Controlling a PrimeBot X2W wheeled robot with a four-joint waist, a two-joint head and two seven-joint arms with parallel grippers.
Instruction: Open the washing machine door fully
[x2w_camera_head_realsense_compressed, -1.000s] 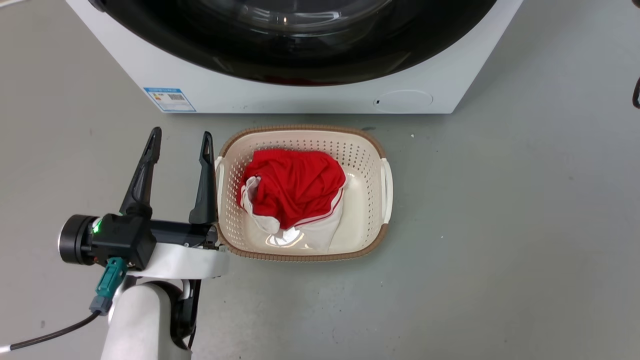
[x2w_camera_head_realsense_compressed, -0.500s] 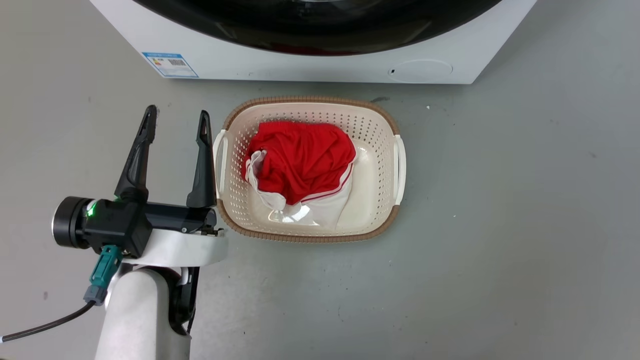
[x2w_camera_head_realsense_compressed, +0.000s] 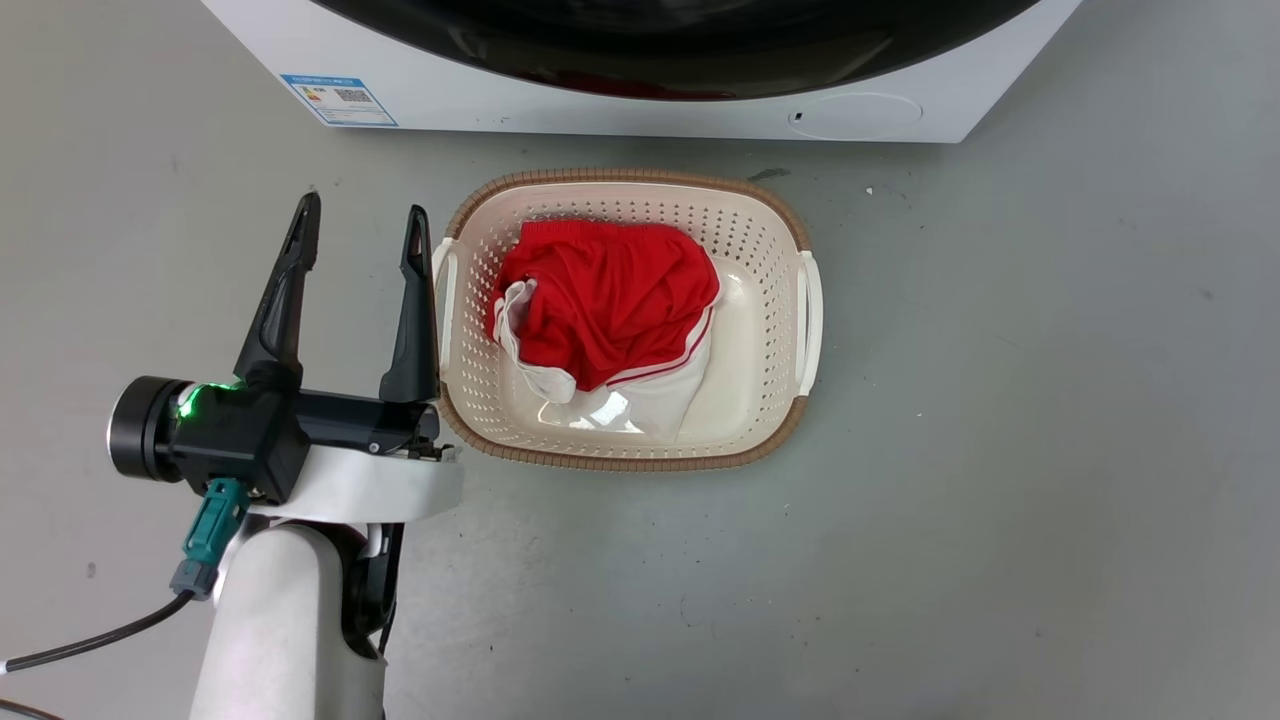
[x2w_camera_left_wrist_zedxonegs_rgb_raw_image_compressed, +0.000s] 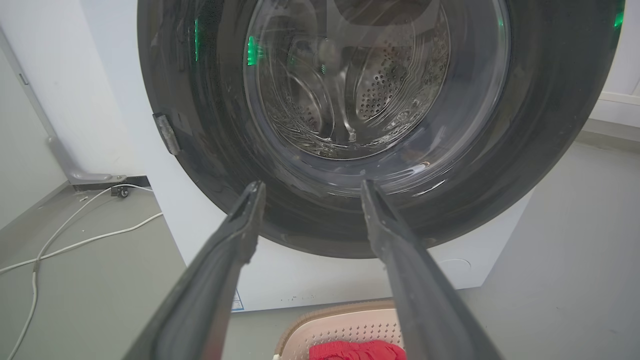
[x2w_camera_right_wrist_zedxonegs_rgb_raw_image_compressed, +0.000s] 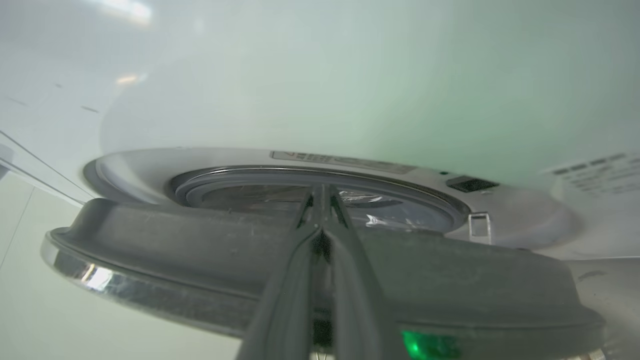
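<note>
Surroundings: a cream basket (x2w_camera_head_realsense_compressed: 625, 176) w/ a red cloth (x2w_camera_head_realsense_compressed: 610, 300) in it is set on the grey floor (x2w_camera_head_realsense_compressed: 1000, 450), just in front of the washing machine (x2w_camera_head_realsense_compressed: 560, 100). White cables (x2w_camera_left_wrist_zedxonegs_rgb_raw_image_compressed: 135, 226) are laid on the floor at its side.
In the way: the basket is placed betw. robot and machine front, below the washing machine door (x2w_camera_left_wrist_zedxonegs_rgb_raw_image_compressed: 540, 125).
L jaws: the left gripper (x2w_camera_head_realsense_compressed: 362, 212) is spread wide, nothing betw. the fingers. One finger is seen just beside the basket's handle (x2w_camera_head_realsense_compressed: 443, 300); contact can't be told.
R jaws: the right gripper (x2w_camera_right_wrist_zedxonegs_rgb_raw_image_compressed: 320, 189) is pressed almost together, laid across the door's dark edge. A hold on it can't be told.
Door: stood slightly off the machine front.
Views: that gap and the rubber ring (x2w_camera_right_wrist_zedxonegs_rgb_raw_image_compressed: 310, 175) are given by the R wrist view. The glass bowl and the drum (x2w_camera_left_wrist_zedxonegs_rgb_raw_image_compressed: 385, 85) behind it are given by the L wrist view.
</note>
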